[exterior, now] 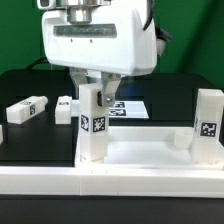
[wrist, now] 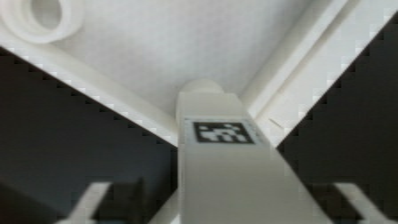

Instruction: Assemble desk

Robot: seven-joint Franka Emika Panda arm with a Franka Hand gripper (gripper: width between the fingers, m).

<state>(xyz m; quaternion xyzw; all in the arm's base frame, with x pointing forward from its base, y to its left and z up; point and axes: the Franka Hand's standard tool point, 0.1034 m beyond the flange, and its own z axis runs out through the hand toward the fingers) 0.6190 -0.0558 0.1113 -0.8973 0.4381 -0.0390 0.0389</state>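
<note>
My gripper (exterior: 93, 86) hangs over the tabletop's corner at the exterior view's left and is shut on the top of an upright white leg (exterior: 92, 122) with a square tag. The leg's foot rests at that corner of the white tray-like tabletop (exterior: 150, 150). In the wrist view the leg (wrist: 228, 160) runs up between my fingers (wrist: 89, 198), toward the tabletop's floor (wrist: 169, 55), with a round socket (wrist: 43, 18) off at the upper left. A second tagged leg (exterior: 208, 125) stands upright at the tabletop's right corner. Two more legs (exterior: 27, 108) (exterior: 64, 108) lie loose on the black table at the left.
The marker board (exterior: 128, 107) lies flat behind the tabletop. A long white rail (exterior: 110, 186) borders the table's front edge, against the tabletop. Black table surface stretches out at the left around the loose legs.
</note>
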